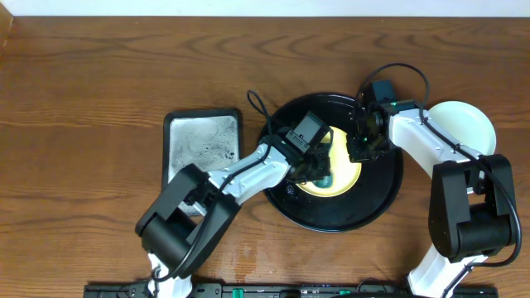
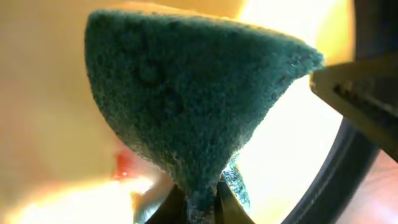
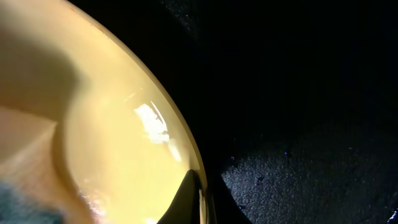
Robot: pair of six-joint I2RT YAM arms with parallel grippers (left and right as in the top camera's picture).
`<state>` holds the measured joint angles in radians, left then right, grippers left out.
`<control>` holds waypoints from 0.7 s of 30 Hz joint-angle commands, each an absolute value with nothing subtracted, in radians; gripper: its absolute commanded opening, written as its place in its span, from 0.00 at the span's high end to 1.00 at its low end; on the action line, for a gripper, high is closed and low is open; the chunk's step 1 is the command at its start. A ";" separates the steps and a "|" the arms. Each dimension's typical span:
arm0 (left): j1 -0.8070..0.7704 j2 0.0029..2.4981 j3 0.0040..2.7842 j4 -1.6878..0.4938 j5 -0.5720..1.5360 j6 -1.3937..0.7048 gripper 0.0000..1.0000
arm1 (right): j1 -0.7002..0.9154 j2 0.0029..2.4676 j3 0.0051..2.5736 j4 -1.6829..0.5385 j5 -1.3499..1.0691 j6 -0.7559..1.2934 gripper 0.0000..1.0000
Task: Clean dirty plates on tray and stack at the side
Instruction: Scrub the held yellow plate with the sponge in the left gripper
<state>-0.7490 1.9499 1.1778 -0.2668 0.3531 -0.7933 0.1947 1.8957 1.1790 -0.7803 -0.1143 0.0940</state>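
Two plates show: one pale yellow plate [image 1: 343,175] on the single black tray [image 1: 374,199], and one pale plate [image 1: 468,124] beside it on the bench [image 1: 83,99]. The left gripper [image 2: 202,200] is clamped on one green sponge [image 2: 186,99], which lies against the yellow plate near a red smear [image 2: 124,165]. The right gripper [image 3: 199,200] is pinched on that plate's rim.

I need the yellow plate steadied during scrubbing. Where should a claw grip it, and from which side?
Pinch the yellow plate by its thin raised rim on the right, one finger inside, one outside. It lies flat in the tray, so only the rim offers purchase, and the sponge covers its left.
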 commanded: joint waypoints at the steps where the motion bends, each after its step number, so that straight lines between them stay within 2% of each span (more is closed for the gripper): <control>1: -0.746 2.033 1.185 -0.321 0.356 -0.833 0.92 | 0.198 1.930 1.165 -0.788 -0.167 0.081 0.99; 4: -0.730 2.053 1.185 -0.414 0.277 -0.832 0.93 | 0.198 1.930 1.165 -0.793 -0.170 0.081 0.99; 12: -0.626 2.049 1.290 -0.758 -0.094 -0.785 0.92 | 0.198 1.930 1.165 -0.805 -0.170 0.081 0.99; 16: -0.594 2.050 1.334 -0.752 -0.117 -0.683 0.93 | 0.198 1.930 1.165 -0.805 -0.169 0.080 0.99; 21: -0.595 2.053 1.334 -0.722 -0.048 -0.702 0.93 | 0.198 1.930 1.165 -0.805 -0.168 0.080 0.99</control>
